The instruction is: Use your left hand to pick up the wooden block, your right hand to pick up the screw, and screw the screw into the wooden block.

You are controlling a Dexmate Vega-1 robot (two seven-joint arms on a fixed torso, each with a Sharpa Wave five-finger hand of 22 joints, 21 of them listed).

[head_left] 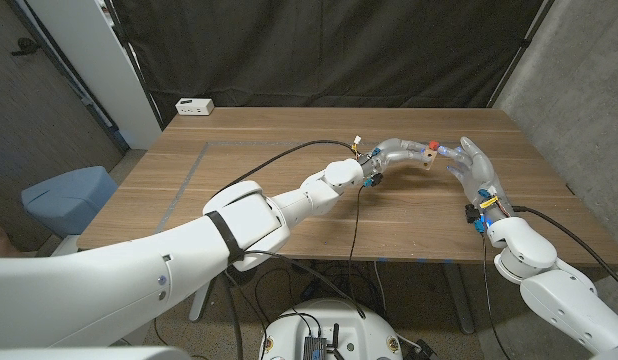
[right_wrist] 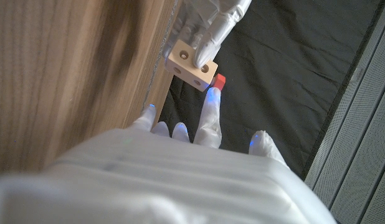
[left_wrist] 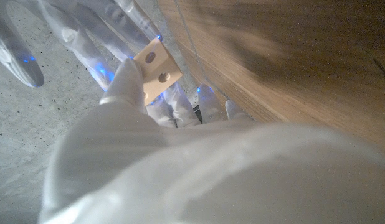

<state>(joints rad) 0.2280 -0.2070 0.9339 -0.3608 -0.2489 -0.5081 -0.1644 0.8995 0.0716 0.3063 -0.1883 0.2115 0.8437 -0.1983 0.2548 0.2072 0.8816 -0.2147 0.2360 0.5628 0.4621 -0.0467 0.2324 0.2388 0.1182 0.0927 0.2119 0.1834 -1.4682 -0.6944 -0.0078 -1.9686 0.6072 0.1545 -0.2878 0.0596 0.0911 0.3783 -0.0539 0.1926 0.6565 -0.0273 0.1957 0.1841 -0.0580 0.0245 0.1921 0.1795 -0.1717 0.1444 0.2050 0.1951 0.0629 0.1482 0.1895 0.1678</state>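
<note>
My left hand holds the pale wooden block above the table, its thumb and fingers gripping the block, whose round holes show. In the left wrist view the block sits against the thumb. A red-headed screw sticks out at the block's end; in the head view the screw is just above the block. My right hand stands close beside it with fingers spread. One right fingertip touches the screw's head and the thumb is apart from it.
The wooden table has a thin taped rectangle on its left half. A white power strip lies at the far left corner. A black curtain hangs behind. Cables run along both wrists.
</note>
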